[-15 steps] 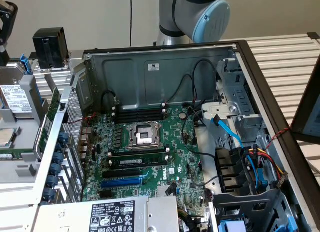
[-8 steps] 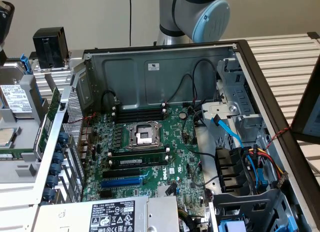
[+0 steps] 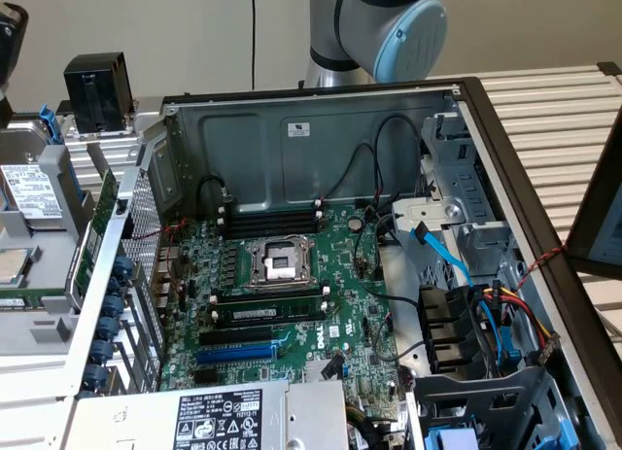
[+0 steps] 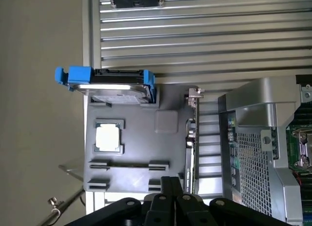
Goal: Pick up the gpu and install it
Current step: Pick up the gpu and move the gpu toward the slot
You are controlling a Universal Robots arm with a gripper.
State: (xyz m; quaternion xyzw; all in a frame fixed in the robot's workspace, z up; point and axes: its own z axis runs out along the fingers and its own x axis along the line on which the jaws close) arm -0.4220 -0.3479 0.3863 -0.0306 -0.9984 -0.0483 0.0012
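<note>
The gpu (image 3: 101, 226) stands on edge in a slot of the grey parts tray (image 3: 39, 314), just outside the open computer case at the exterior view's left. In the wrist view the gpu (image 4: 190, 143) shows as a thin card seen edge-on, with its silver bracket (image 4: 194, 93) at one end. My gripper (image 4: 170, 187) is shut with nothing between its black fingers. It hangs above the tray (image 4: 146, 148), a short way off the near end of the card, without touching it.
The tray also holds a hard drive in a blue carrier (image 4: 111, 84) and a CPU chip (image 4: 107, 137). The open case (image 3: 321, 129) holds the green motherboard (image 3: 292, 304) with RAM sticks and a blue slot (image 3: 238, 353). Cables (image 3: 486, 314) crowd the case's right side. A black block (image 3: 97, 76) stands behind the tray.
</note>
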